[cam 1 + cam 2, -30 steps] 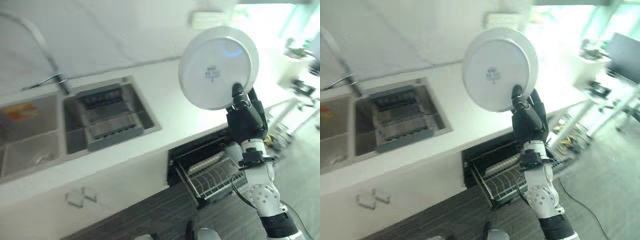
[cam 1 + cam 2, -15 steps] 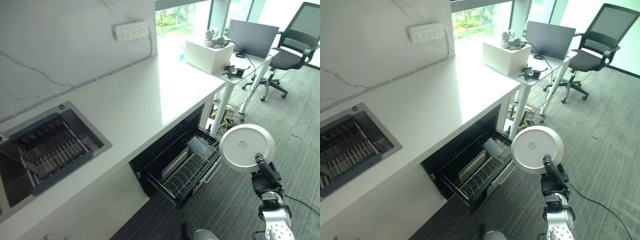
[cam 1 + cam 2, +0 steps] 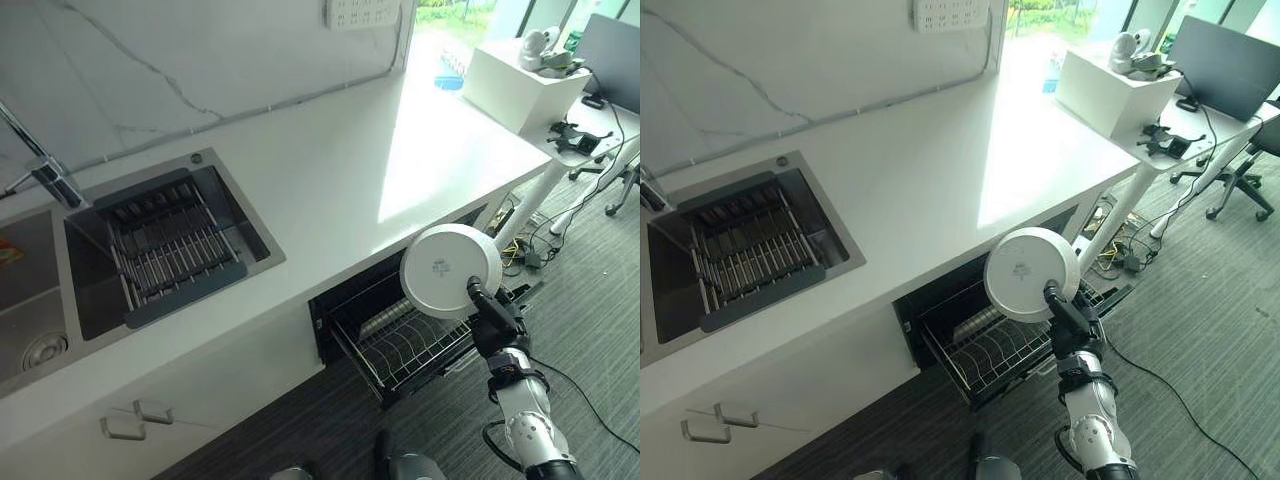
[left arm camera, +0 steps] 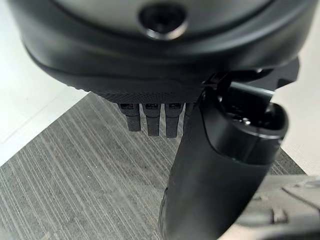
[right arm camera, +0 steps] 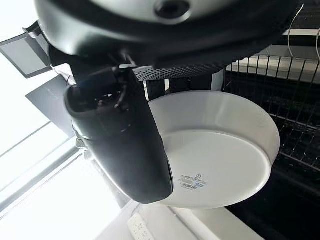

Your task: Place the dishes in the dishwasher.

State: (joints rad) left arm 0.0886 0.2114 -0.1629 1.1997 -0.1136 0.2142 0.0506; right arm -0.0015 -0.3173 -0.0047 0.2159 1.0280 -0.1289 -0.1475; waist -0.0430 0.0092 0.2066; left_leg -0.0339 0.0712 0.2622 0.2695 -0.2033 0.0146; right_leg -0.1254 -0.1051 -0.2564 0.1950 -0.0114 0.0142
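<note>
My right hand (image 3: pixel 492 322) is shut on the rim of a round white plate (image 3: pixel 450 271), held upright with its marked underside facing me. The plate hangs just above the dishwasher's pulled-out wire rack (image 3: pixel 405 345), under the white counter's edge. In the right wrist view the thumb (image 5: pixel 120 135) lies across the plate (image 5: pixel 225 160), with the dark rack (image 5: pixel 300 75) behind it. The rack (image 3: pixel 985 348) holds no plates, only a narrow pale ribbed strip at its back. My left hand (image 4: pixel 150 117) hangs over grey carpet, fingers relaxed and holding nothing.
A steel sink (image 3: pixel 160 250) with a dark drainer and a faucet (image 3: pixel 40 170) sits in the white counter (image 3: pixel 370 170) to the left. A desk with a white box (image 3: pixel 510 85), cables and a chair base stands at the right. Grey carpet (image 3: pixel 590 330) lies beyond the rack.
The camera has swung a lot. The plate stays in my right hand and has come down from above the counter to just over the open rack.
</note>
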